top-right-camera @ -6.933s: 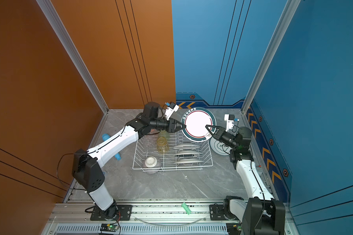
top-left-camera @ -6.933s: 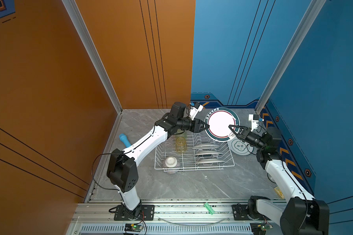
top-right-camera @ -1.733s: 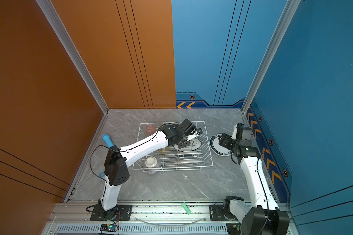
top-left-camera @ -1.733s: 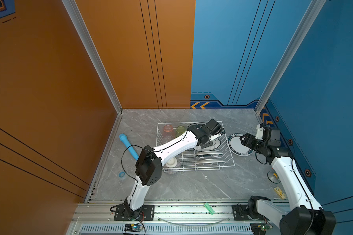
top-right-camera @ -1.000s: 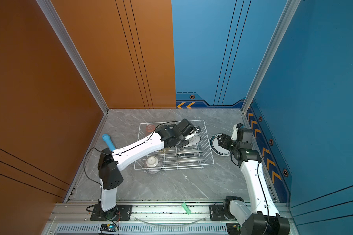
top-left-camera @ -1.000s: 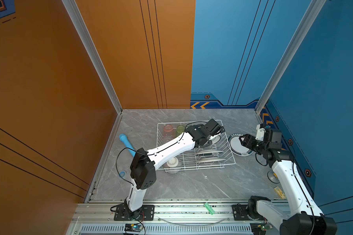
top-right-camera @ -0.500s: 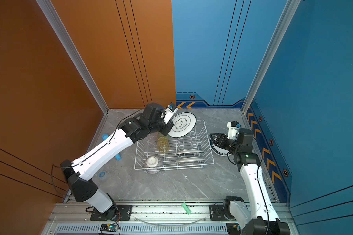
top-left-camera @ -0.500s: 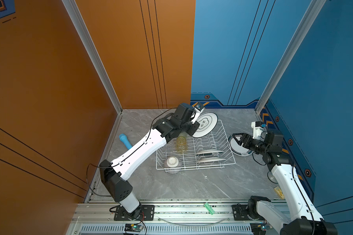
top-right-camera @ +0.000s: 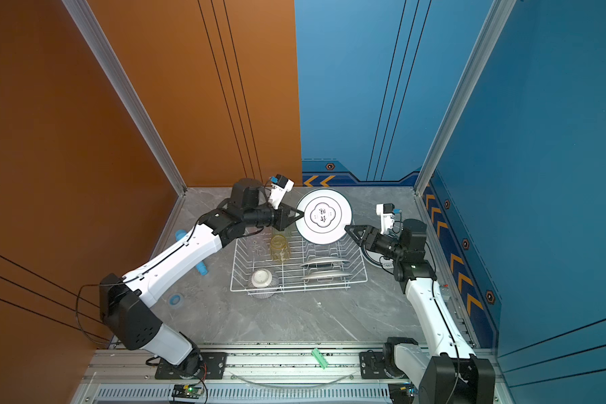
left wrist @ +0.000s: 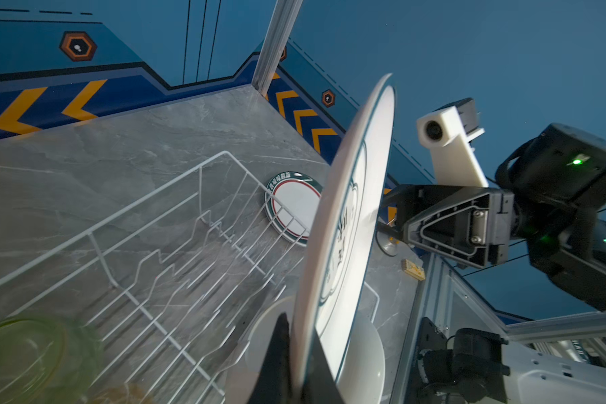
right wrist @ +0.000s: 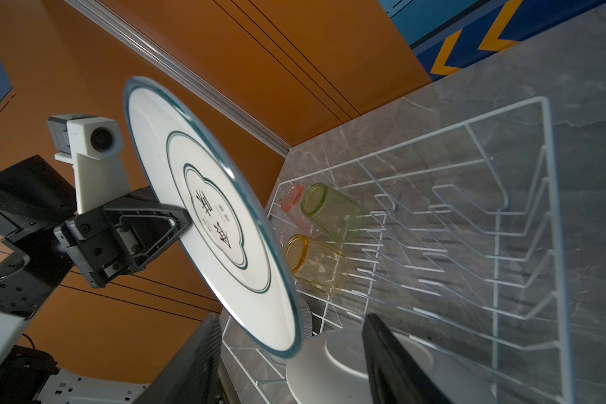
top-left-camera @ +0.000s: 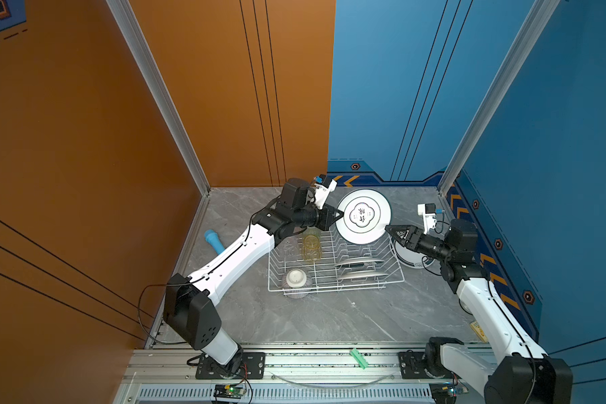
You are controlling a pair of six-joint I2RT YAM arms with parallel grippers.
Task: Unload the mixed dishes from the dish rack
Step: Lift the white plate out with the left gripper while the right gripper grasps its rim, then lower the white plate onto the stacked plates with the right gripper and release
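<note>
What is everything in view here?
dish rack: 1, white wire, centre
held plate: 1, white, dark rings, above rack's far right
racked plates: 2, white, rack's near right
table plate: 1, green-red rim, right of rack
tumblers: 4, rack's far left: yellow tumbler, clear tumbler, pink tumbler, green tumbler
bowl: 1, striped, rack's near-left corner
cylinder: 1, light blue, left of rack
clip: 1, green, front rail
left gripper: 1, black, jaws shut on held plate
right gripper: 1, black, jaws open astride its rim
</note>
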